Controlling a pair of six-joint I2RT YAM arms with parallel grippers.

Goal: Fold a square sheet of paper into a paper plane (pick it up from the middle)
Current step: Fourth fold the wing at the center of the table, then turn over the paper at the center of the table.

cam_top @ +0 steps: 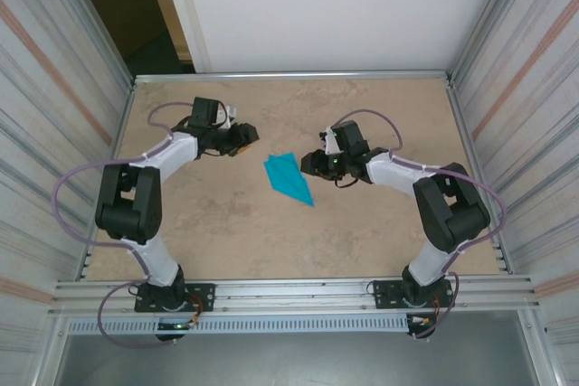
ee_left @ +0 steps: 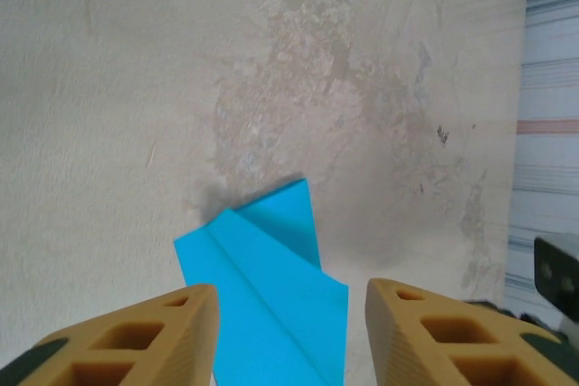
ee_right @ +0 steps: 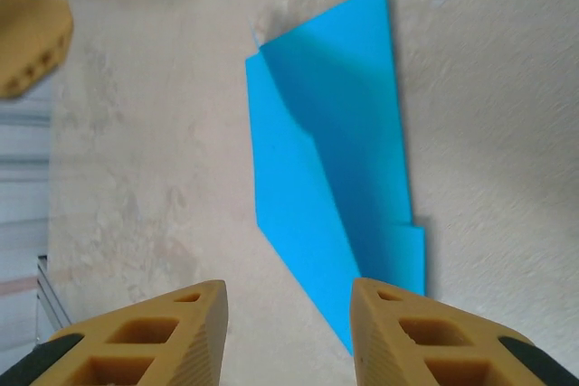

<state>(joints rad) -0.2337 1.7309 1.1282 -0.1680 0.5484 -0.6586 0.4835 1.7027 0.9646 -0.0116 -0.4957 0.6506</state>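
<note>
Left to right across the mottled tan counter (cam_top: 217,223): the left hand (cam_top: 241,138) is poised open, its two yellow-tan fingers (ee_left: 136,336) parted and holding nothing. Just beside it, between the two arms, the turquoise paper plane (cam_top: 289,180) lies flat on the counter. It is free of both hands, with its sharp point aimed toward the near edge and slightly right. The right hand (cam_top: 312,163) faces it from the other side, fingers (ee_right: 425,341) likewise spread and empty.
</note>
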